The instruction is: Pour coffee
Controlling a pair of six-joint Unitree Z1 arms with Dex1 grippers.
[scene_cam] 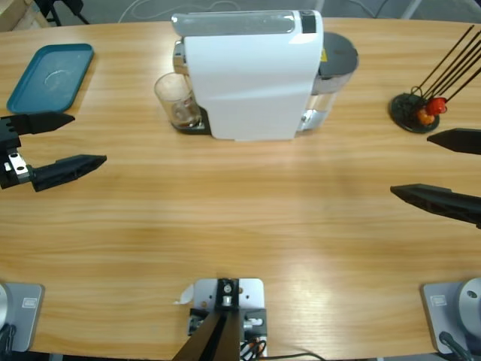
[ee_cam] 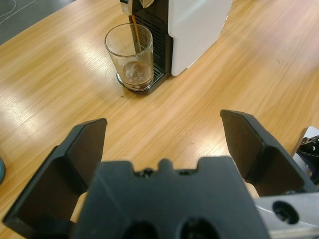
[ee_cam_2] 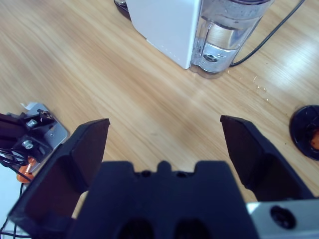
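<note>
So coffee (ee_cam: 133, 26) streams into the glass (ee_cam: 129, 56) under the machine (scene_cam: 244, 71); both grippers' fingers gape open, holding nothing.

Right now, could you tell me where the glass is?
High view: the glass stands left of centre on the coffee machine's drip tray, right of the blue tray.
</note>
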